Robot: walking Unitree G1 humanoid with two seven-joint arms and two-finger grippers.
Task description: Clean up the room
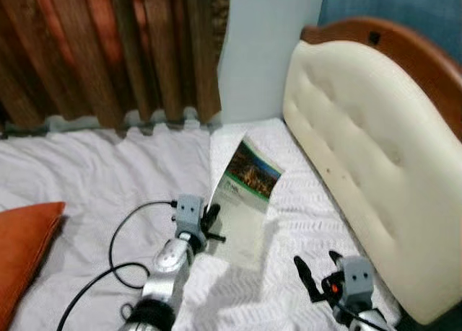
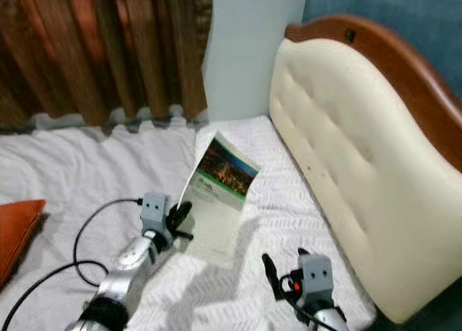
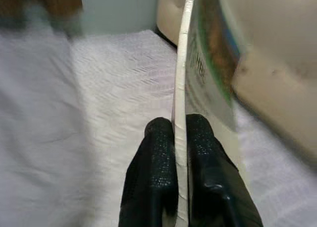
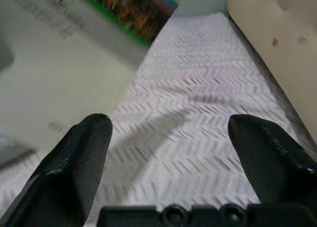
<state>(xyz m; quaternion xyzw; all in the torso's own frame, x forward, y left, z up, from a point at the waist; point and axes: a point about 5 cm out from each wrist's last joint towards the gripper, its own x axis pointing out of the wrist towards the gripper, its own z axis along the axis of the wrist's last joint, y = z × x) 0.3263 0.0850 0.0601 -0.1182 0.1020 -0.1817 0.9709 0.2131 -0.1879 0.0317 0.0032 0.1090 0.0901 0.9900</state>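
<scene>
A thin white booklet (image 1: 245, 201) with a green band and a landscape photo on its cover is lifted off the white bed, tilted upright. My left gripper (image 1: 209, 223) is shut on the booklet's lower left edge; in the left wrist view both black fingers (image 3: 161, 158) pinch the booklet (image 3: 198, 73) edge-on. My right gripper (image 1: 317, 267) hovers open low over the bed, to the right of the booklet and apart from it. The right wrist view shows its spread fingers (image 4: 79, 153) with the booklet (image 4: 74, 64) ahead.
A white textured bedspread (image 1: 303, 208) covers the bed. A cream padded headboard (image 1: 368, 151) with a wooden frame stands on the right. Brown curtains (image 1: 108, 50) hang behind. An orange pillow (image 1: 25, 244) lies at the left. A black cable (image 1: 119, 252) loops beside my left arm.
</scene>
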